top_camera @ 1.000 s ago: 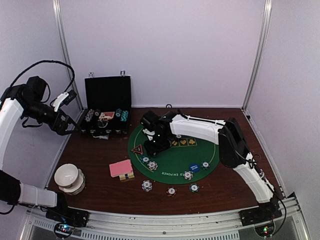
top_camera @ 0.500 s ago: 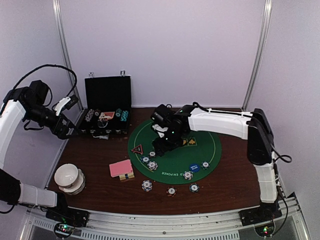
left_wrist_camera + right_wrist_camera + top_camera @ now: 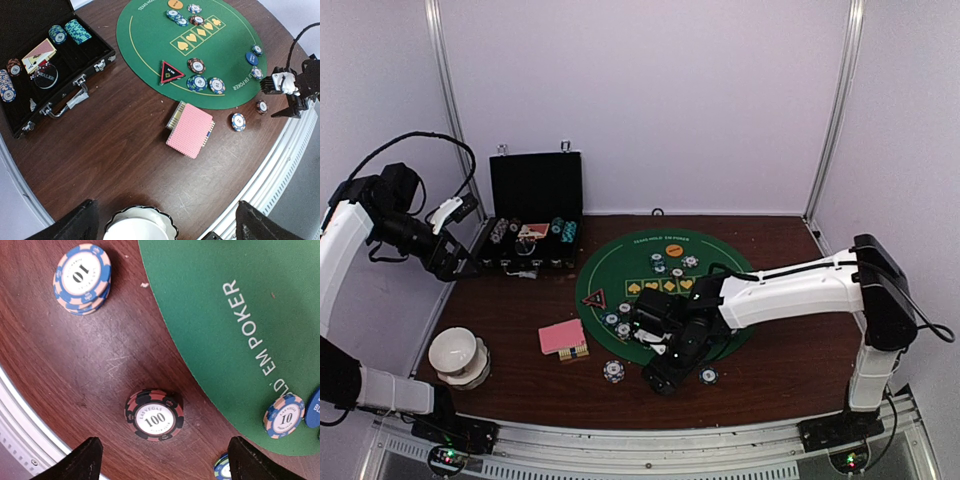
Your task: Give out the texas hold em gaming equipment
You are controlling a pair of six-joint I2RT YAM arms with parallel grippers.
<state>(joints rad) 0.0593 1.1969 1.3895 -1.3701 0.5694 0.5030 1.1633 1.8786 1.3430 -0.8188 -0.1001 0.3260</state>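
Spanning the worktop (image 3: 500,320) from the right, the right arm (image 3: 790,290) lies low over the lower rim of the mat (image 3: 720,275).

Risk one: a sideways sweep would likely scatter the chips (image 3: 624,330) lying on the mat.

Risk two: the right claw (image 3: 164,456) is released and holds nothing. Its fingers stand wide either side of a red chip (image 3: 154,415). That chip lies flat on bare wood, off the mat, near the front rail (image 3: 20,440) at the lower left of the wrist view. So thin a disc may skid from closing fingers and slide toward that rail. Tips set too low would scrape the wood.

Left claw (image 3: 164,226): released, empty, well apart at the left.

Orientation:
- The cards (image 3: 190,130) lie back-up left of the mat, skewed to its edge; long axis not clear.
- The triangle (image 3: 594,298) has its apex toward the left of the top view.
- The red chip is round, with no long axis; its print reads upright in the wrist view.
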